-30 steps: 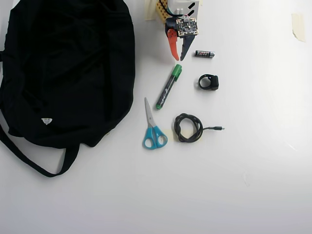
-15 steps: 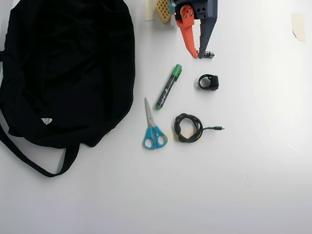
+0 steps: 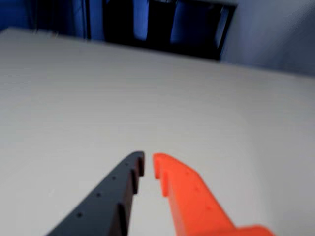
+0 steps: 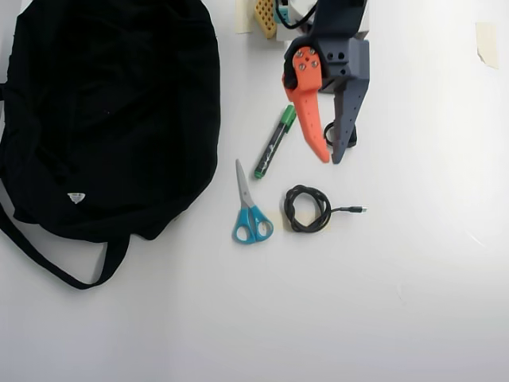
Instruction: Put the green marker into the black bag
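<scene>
Green marker (image 4: 275,141) lies just left of the gripper (image 4: 330,159) in the overhead view, its long axis slanting cap-far; the jaws seem nearly closed, empty.

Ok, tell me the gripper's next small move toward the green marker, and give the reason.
Probably shift the gripper left in the overhead view and open it wider. Its fingertips sit nearly closed to the right of the green marker, holding nothing, so they cannot straddle the barrel. The marker lies untouched on the table, apart from the black bag.
</scene>
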